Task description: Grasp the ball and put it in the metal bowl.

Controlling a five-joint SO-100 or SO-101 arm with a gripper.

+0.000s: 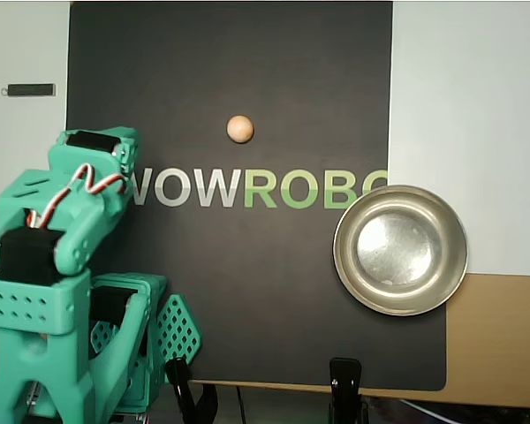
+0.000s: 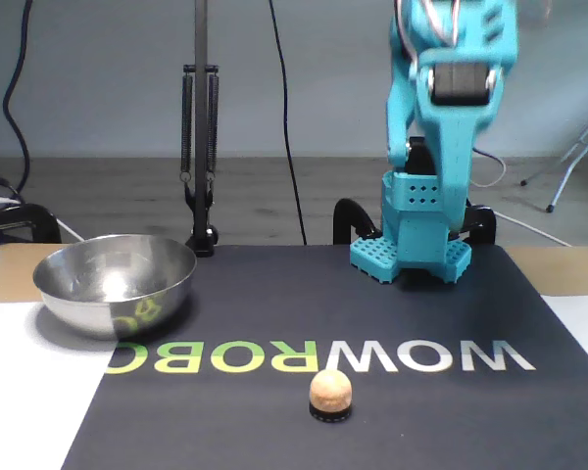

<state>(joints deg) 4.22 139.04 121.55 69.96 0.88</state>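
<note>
Overhead view: ball [image 1: 239,129] lies free on the mat — gripper jaws' opening can't be told.

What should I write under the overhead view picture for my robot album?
Green robot arm raised beside a dark mat, small tan wooden ball and shiny steel bowl waiting apart.

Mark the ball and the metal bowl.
ball [image 1: 239,129], overhead view, middle of its top.
metal bowl [image 2: 72,290], fixed view, outer wall at the front.

Teal 3D-printed robot arm [image 2: 441,147] blurred and cut off by fixed view's top edge, gripper pointing down, white and green "WOWROBO" lettering [image 1: 256,187] partly hidden under shiny steel bowl [image 1: 400,250]
</note>
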